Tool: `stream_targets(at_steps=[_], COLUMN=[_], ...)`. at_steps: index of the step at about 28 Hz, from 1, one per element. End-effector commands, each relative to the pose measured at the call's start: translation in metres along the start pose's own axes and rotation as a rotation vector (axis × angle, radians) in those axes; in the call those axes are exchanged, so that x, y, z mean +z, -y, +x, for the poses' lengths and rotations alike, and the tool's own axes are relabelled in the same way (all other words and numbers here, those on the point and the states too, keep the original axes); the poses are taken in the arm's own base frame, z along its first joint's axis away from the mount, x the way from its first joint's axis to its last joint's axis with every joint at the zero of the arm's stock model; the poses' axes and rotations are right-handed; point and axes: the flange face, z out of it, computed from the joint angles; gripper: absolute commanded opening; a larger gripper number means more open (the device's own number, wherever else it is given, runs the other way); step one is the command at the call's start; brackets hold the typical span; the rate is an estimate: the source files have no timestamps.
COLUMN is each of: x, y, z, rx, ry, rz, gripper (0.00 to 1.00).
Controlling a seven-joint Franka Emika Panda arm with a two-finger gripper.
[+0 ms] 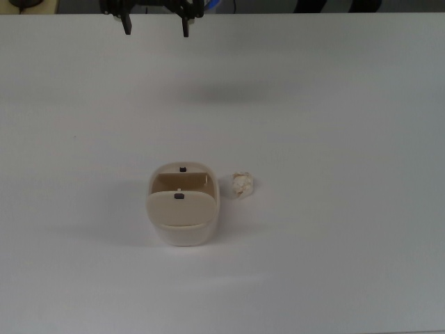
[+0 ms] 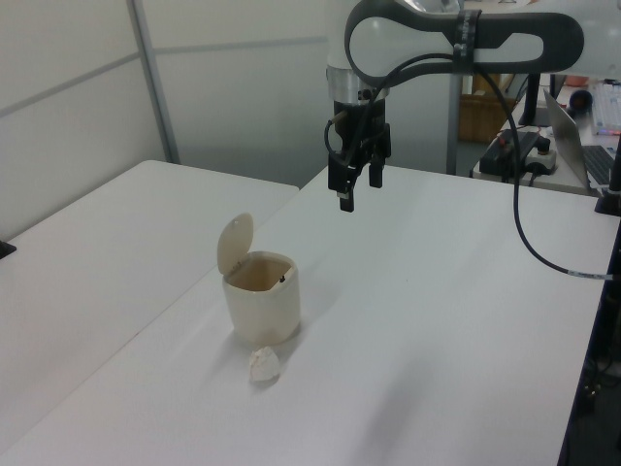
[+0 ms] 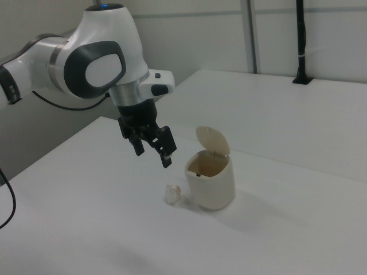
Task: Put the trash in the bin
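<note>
One robot arm [image 3: 86, 63], white with dark grey joints, reaches over a plain white table [image 1: 334, 125]. Its black gripper [image 1: 156, 26] hangs in the air above the table, pointing down, with its two fingers spread apart and nothing between them. In the top view the gripper sits at the upper edge, well apart from the other things, and a soft shadow lies on the table below it.

Near the middle of the table stands the bin [image 1: 182, 209], a small cream tub with rounded corners. Its flap lid [image 2: 234, 242] is tipped up on edge, so the mouth of the bin is open and the tan inside shows. A small dark knob [image 1: 179, 196] sits on the lid in the top view, and another on the far rim.

The trash [image 1: 243, 184], a small lumpy off-white paper wad, lies on the table just beside the bin, not in it. In the top view it is on the bin's right; in the right view it is at the bin's left, below the gripper's fingers; in the left view it lies in front of the bin.

Over the right side of the table in the left view, a black cable [image 2: 534, 243] trails from the arm.
</note>
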Motion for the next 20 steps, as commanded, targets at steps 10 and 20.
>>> stream_targets(at_steps=[10, 20], x=[0.024, 0.104], y=[0.008, 0.072], z=[0.010, 0.036], rx=[-0.067, -0.171], ry=[0.026, -0.030], rz=[-0.001, 0.000], gripper=[1.00, 1.00])
